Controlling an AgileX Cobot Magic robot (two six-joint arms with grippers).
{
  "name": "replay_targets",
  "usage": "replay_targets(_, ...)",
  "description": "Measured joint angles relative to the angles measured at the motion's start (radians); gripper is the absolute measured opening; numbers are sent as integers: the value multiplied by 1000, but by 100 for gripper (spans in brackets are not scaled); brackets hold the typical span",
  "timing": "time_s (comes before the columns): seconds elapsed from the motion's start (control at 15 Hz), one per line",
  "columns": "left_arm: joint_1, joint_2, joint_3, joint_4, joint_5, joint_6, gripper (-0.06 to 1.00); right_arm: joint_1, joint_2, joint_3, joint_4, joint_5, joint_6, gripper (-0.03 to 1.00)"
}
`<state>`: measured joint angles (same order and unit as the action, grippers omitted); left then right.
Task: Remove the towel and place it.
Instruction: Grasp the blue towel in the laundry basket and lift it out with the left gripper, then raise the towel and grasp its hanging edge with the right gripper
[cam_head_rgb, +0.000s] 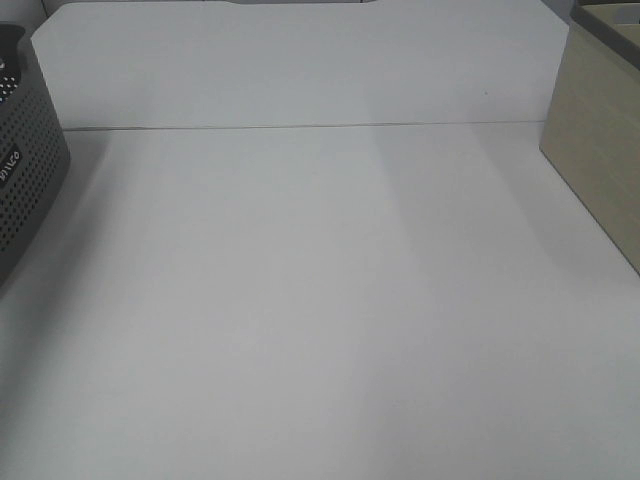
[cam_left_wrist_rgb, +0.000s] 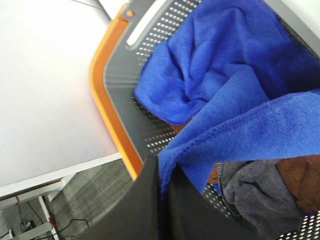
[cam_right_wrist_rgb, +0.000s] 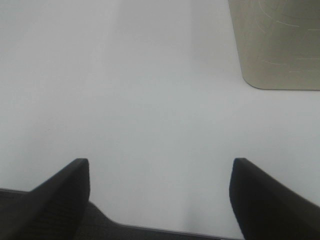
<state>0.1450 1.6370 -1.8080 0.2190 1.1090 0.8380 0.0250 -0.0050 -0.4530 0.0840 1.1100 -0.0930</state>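
Left fingers (cam_left_wrist_rgb: 142, 200) pinched shut on towel (cam_left_wrist_rgb: 225, 75) hem; towel mostly inside basket (cam_left_wrist_rgb: 105, 95) at bench (cam_head_rgb: 320, 300) left edge. Right fingers (cam_right_wrist_rgb: 60, 187) spread, empty, near right edge. Lift straight up past the rim and watch for snagging the other cloths (cam_left_wrist_rgb: 250, 195).

Left gripper (cam_left_wrist_rgb: 163, 170): both dark fingers (cam_left_wrist_rgb: 145, 200) were pressed close together, with an edge of the blue towel (cam_left_wrist_rgb: 225, 80) pinched between the tips. The cloth ran out from the grip, held taut. Right gripper (cam_right_wrist_rgb: 160, 165): jaws stood spread wide, its two dark fingers (cam_right_wrist_rgb: 60, 190) well apart and gripping nothing.
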Motion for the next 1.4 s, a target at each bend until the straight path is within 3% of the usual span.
replay_targets(0.2, 0, -87, 0, -48, -68, 0, 0, 0, 0, 0, 0, 0, 0, 76)
replay_targets(0.4, -12, -155, 0, -196, -213, 55, 0, 0, 0, 0, 0, 0, 0, 76)
replay_targets(0.53, -76, -180, 0, -329, -295, 263, 0, 0, 0, 0, 0, 0, 0, 76)
replay_targets(0.67, -172, -182, 0, -436, -313, 427, 0, 0, 0, 0, 0, 0, 0, 76)
replay_targets(0.93, -305, -182, 0, -470, -310, 499, 0, 0, 0, 0, 2, 0, 0, 76)
replay_targets(1.07, -359, -182, 0, -470, -237, 559, 0, 0, 8, 0, 20, -1, 1, 76)
replay_targets(1.27, -393, -182, 0, -470, -228, 578, 0, 0, 133, -17, 166, -80, -109, 76)
replay_targets(1.4, -414, -182, 0, -469, -226, 603, 0, 0, 282, -23, 372, -221, -310, 76)
